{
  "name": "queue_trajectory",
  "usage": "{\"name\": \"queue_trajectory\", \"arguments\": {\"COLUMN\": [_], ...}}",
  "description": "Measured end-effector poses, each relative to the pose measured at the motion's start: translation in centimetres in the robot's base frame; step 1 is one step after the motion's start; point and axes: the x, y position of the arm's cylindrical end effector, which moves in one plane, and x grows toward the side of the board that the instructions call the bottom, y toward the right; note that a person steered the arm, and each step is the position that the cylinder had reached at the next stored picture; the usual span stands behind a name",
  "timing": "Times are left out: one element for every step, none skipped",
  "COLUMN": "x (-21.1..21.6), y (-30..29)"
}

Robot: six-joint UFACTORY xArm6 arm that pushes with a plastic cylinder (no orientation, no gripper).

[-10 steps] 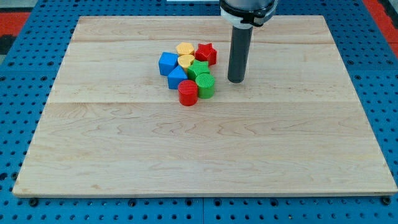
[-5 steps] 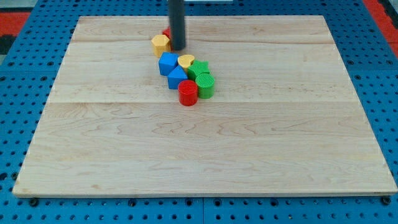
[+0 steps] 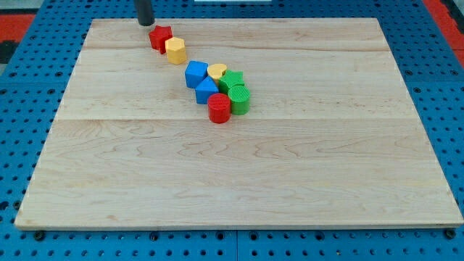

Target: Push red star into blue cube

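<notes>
The red star (image 3: 160, 36) lies near the board's top left, touching a yellow hexagon block (image 3: 175, 51) at its lower right. The blue cube (image 3: 196, 74) sits lower and to the right, at the upper left of the cluster, apart from the star. My tip (image 3: 146, 22) stands at the board's top edge, just up and left of the red star, close to it.
The cluster holds a second blue block (image 3: 206, 91), a yellow heart (image 3: 217, 71), a green star (image 3: 232, 80), a green cylinder (image 3: 240, 99) and a red cylinder (image 3: 219, 108). The wooden board (image 3: 239, 181) lies on a blue pegboard.
My tip swept from right of the cluster to the top left. The red star and yellow hexagon were pushed up and left, away from the cluster.
</notes>
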Motion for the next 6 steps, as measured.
{"name": "queue_trajectory", "arguments": {"x": [2.7,5.9,11.4,14.5,16.3,20.5], "y": [3.0,7.9,7.9,12.6,12.6,15.0]}}
